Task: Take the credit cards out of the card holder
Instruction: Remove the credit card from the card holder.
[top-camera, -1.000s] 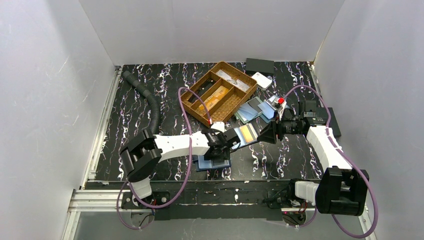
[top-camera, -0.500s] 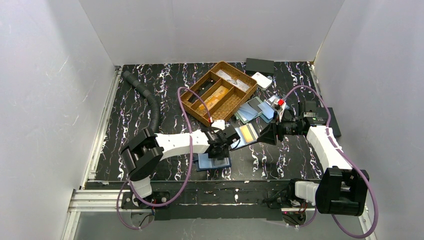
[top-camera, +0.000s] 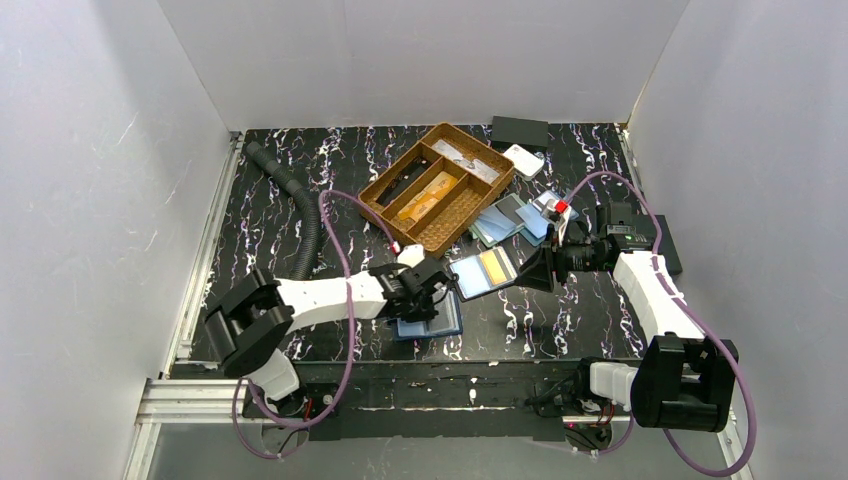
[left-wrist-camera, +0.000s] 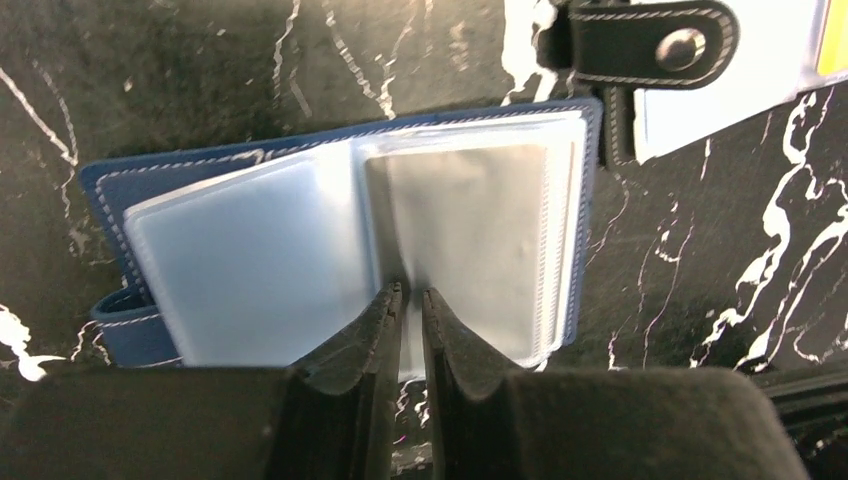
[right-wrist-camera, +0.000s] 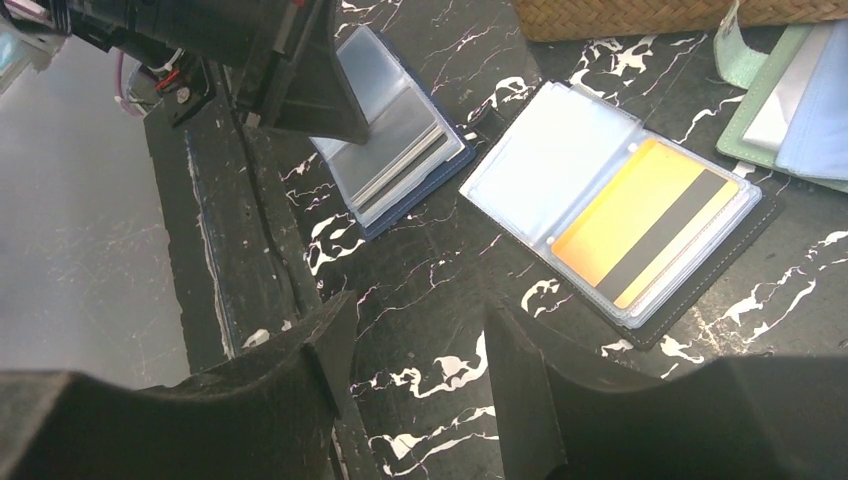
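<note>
Yellow card (right-wrist-camera: 640, 225) in card holder (right-wrist-camera: 555, 165), just ahead of R claw (right-wrist-camera: 418, 315), which is wide apart.
Prob thin, stiff, slick: pinch a short edge. L claw (left-wrist-camera: 410, 292) nearly together.

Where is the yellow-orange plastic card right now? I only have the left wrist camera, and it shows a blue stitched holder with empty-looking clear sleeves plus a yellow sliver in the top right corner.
Observer: In the right wrist view, the yellow-orange card with a dark stripe sits inside a clear pocket of a black-edged card holder lying open.
Operator: Is the right claw on it?
Observer: No, the right claw is open and holds nothing; the card shows beyond its fingers.
Operator: Anything else nearby?
Observer: Yes, pale blue and green holders lie beside the woven brown basket.
</note>
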